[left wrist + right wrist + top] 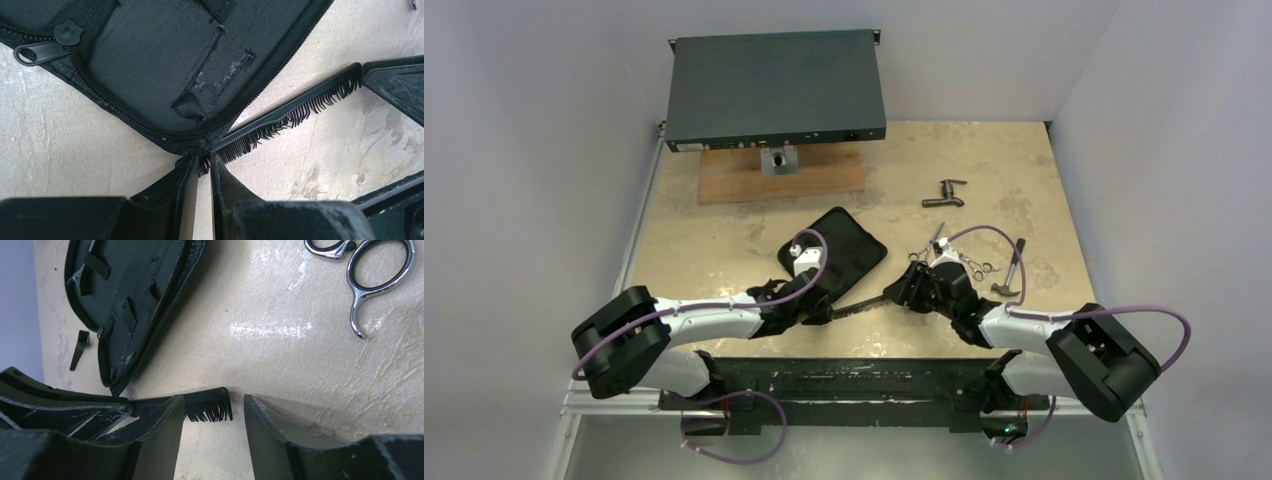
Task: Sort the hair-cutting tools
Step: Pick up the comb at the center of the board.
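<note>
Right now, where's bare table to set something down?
Bare: table left of the open zip case, below the wooden board; also the far right corner beyond the T-shaped fitting. Crowded: right of the case, where scissors, hammer and right gripper at the comb sit close.

White-shelled left arm (709, 320) and right arm (1022, 325) — bulky black joints, looping purple cables (811, 232), scuffed black fingers (170, 190)

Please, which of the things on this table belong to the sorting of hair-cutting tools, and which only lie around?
For the job: comb, scissors, clip, probably the open case.
Just lying about: hammer, T fitting, wooden board, black box.
</note>
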Controlling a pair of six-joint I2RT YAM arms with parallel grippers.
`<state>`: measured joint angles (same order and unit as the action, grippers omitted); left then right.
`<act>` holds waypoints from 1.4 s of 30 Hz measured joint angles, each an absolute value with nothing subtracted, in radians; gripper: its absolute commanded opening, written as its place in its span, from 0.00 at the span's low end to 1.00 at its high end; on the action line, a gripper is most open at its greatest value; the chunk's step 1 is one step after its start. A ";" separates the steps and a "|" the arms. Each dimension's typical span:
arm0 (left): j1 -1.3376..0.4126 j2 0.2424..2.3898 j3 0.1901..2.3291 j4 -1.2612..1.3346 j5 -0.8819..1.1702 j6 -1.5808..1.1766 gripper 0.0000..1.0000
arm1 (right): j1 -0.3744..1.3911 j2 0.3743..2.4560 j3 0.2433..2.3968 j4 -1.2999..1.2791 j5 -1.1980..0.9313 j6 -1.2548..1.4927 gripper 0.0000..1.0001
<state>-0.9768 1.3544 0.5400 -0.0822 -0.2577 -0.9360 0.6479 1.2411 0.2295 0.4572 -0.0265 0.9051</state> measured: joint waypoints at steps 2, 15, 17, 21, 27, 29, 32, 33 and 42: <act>-0.977 1.354 0.536 -0.075 -0.258 -0.941 0.14 | 0.648 1.251 0.229 0.469 -0.034 0.908 0.45; -0.977 1.357 0.529 -0.057 -0.258 -0.951 0.14 | 0.648 1.327 0.229 0.558 -0.075 0.929 0.34; -0.977 1.357 0.529 -0.057 -0.258 -0.951 0.14 | 0.648 1.330 0.229 0.560 -0.076 0.930 0.29; -0.977 1.357 0.529 -0.057 -0.258 -0.951 0.14 | 0.648 1.336 0.220 0.568 -0.082 0.932 0.19; -0.977 1.354 0.525 -0.047 -0.258 -0.951 0.14 | 0.648 1.336 0.205 0.577 -0.098 0.946 0.00; -0.977 1.353 0.525 -0.048 -0.258 -0.951 0.13 | 0.648 1.328 0.205 0.584 -0.099 0.949 0.00; -0.977 1.349 0.522 -0.049 -0.258 -0.951 0.14 | 0.648 1.305 0.203 0.583 -0.098 0.950 0.00; -0.977 1.345 0.518 -0.049 -0.258 -0.951 0.13 | 0.648 1.298 0.201 0.583 -0.098 0.949 0.00; -0.977 1.226 0.460 -0.091 -0.263 -0.955 0.13 | 0.650 1.134 0.170 0.514 -0.094 0.940 0.00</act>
